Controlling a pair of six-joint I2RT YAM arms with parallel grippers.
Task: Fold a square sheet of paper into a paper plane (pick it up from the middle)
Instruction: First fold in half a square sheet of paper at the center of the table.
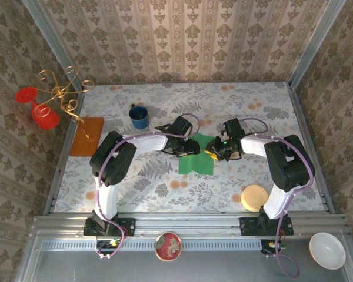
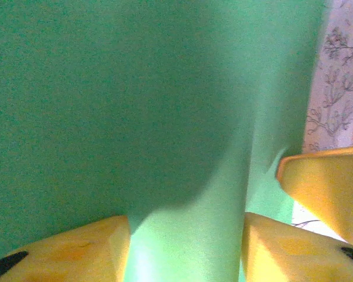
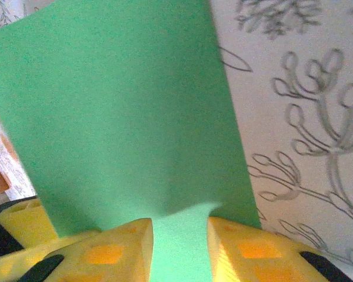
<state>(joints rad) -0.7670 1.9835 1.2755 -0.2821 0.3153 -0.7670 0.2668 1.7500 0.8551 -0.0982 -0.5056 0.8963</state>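
The square sheet of paper point(image 1: 194, 161), bright green, lies flat on the table's middle. My left gripper point(image 1: 183, 148) presses on its upper left part and my right gripper point(image 1: 213, 150) on its upper right edge. In the left wrist view the sheet point(image 2: 135, 88) buckles up into a ridge between my left gripper's point(image 2: 186, 235) yellow fingers point(image 2: 76, 252), which stand well apart. A finger of the right gripper point(image 2: 329, 188) is close at the right. In the right wrist view the sheet point(image 3: 117, 106) rises in a narrower hump between my right gripper's point(image 3: 179, 235) parted fingers point(image 3: 247, 247).
A blue mug point(image 1: 139, 116) stands behind the left gripper. An orange-brown sheet point(image 1: 86, 136) lies at the left edge below a gold stand with red cups point(image 1: 53, 100). A tan disc point(image 1: 255, 197) sits front right. A white bowl point(image 1: 327, 249) and a red bowl point(image 1: 168, 245) rest off the table.
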